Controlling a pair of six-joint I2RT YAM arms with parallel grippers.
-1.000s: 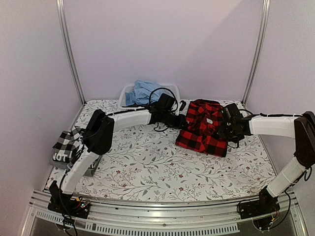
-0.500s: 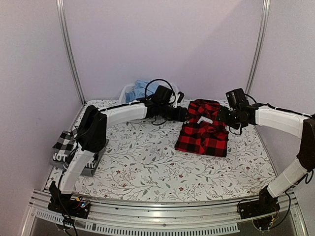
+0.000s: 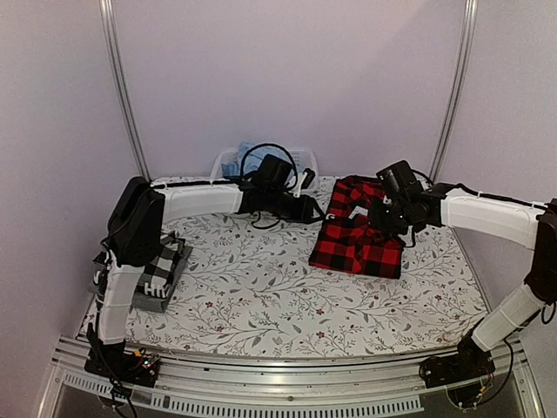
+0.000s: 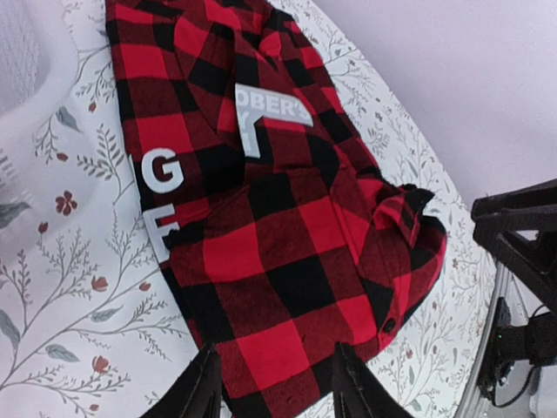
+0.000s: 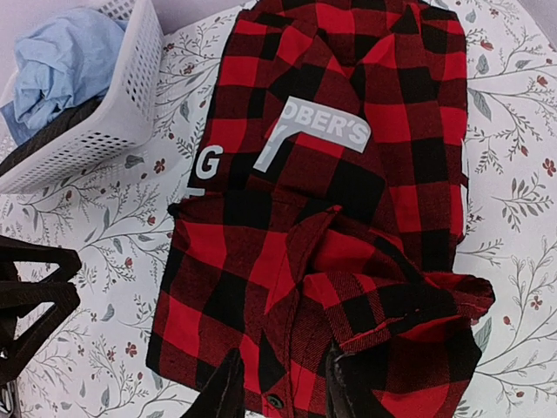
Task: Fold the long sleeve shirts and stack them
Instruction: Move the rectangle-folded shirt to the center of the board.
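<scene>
Flannel folded, both arms poised: the red-and-black shirt lies on the bench at two o'clock. We see the left tool and the right tool hovering over it, jaws apart and empty. Our worry is the rumpled flap at five o'clock in the right wrist view. A pinch on that top layer alone could peel the fold open in transit. Only the overhead view shows the stack, topped by the black-and-white check shirt at nine o'clock; neither wrist view reaches it.
</scene>
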